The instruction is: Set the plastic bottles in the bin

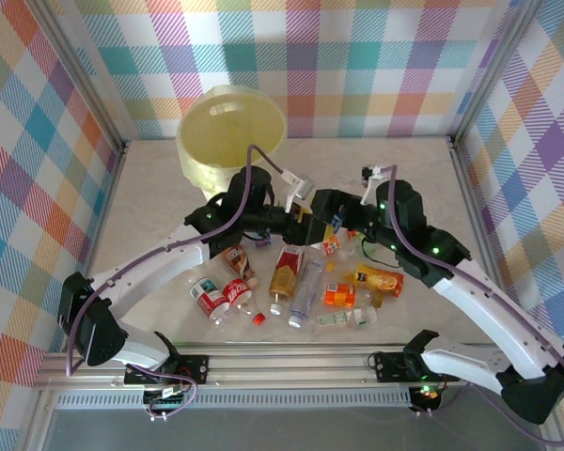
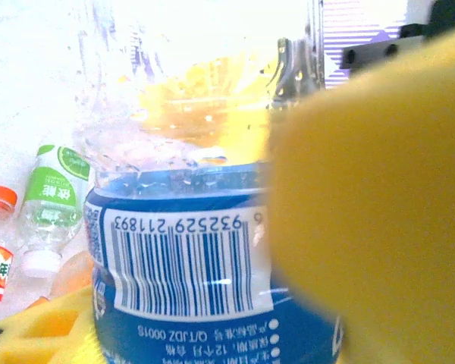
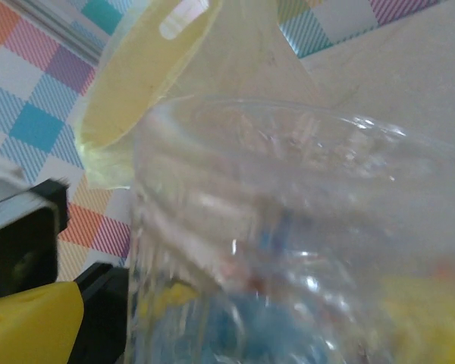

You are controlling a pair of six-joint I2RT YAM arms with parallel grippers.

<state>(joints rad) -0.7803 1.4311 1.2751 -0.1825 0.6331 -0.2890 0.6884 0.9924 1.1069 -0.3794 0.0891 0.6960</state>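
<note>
Left wrist shows the left gripper (image 2: 205,292) clasping a blue-labelled bottle (image 2: 186,262); right gripper (image 3: 235,318) grasp unclear.

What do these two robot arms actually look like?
The left arm and right arm are alike: slim white curved links joined by chunky black joints, on black bases. A thin purple cable trails along each. Small green lights glow on the right one. The end effector fingers are thick and yellow.
</note>
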